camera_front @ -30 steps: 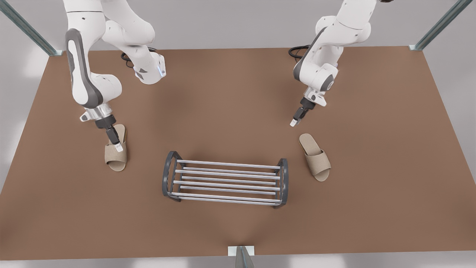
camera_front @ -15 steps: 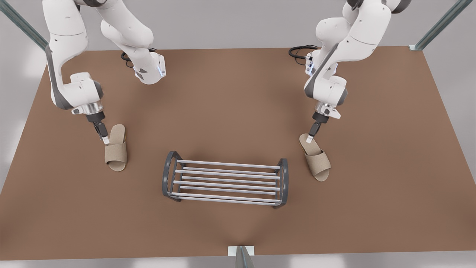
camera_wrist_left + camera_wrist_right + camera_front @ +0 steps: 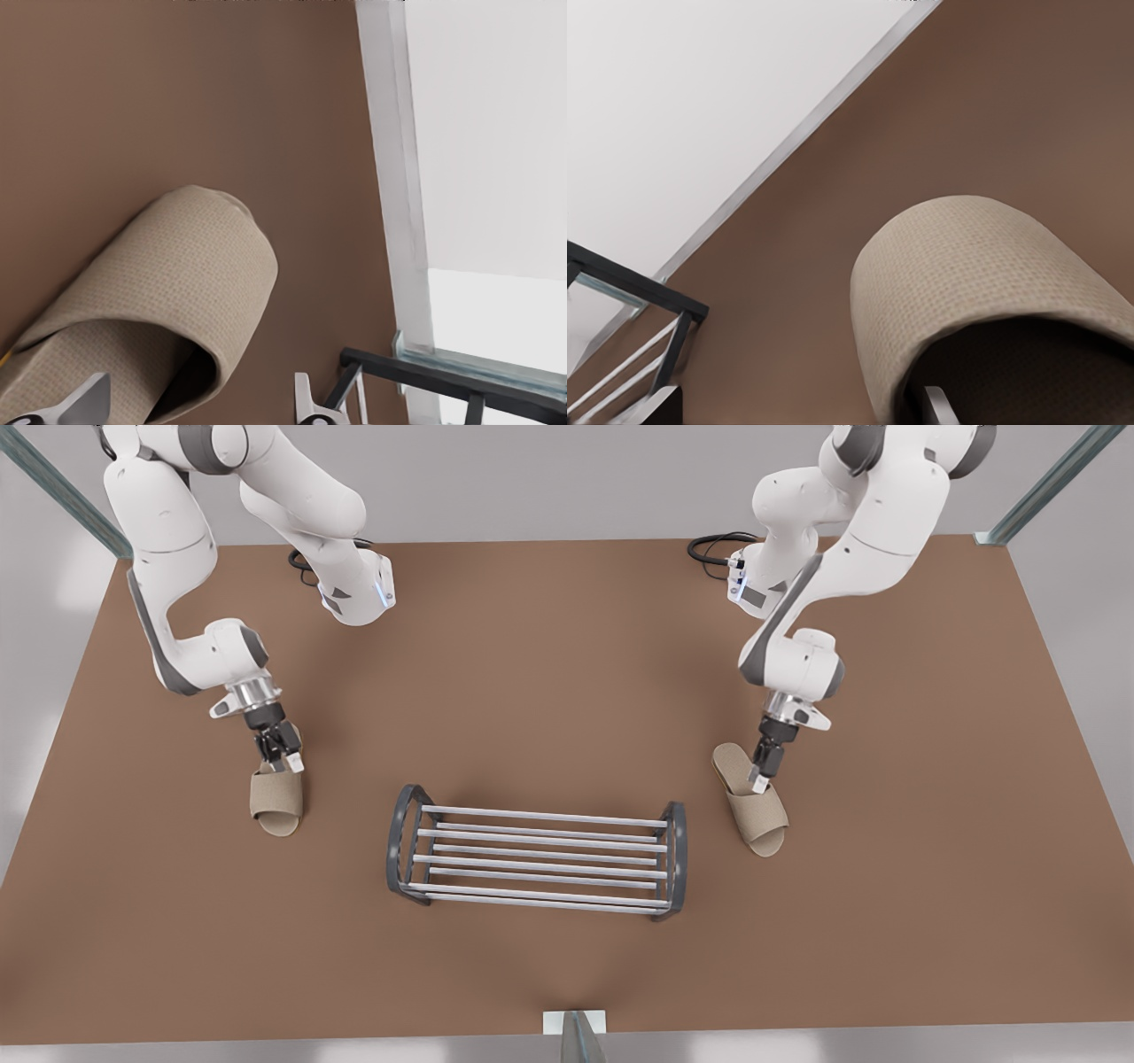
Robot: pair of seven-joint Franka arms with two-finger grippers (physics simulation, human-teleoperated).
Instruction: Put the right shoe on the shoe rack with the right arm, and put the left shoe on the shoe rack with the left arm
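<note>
Nearest the camera, the rack (image 3: 536,859) stands mid-table, both tiers bare. Just beyond it a shoe lies flat on either side, toes toward the camera. The right shoe (image 3: 276,799), on the front view's left, lies straight. The left shoe (image 3: 751,804) slants, toe away from the rack. Each gripper is low at the heel-side mouth of its own shoe's strap. The right gripper (image 3: 286,760) and left gripper (image 3: 760,779) both have fingers spread, grasping nothing yet.

The left tool (image 3: 757,781) and right tool (image 3: 285,763) point down, fingers spread apart.
</note>
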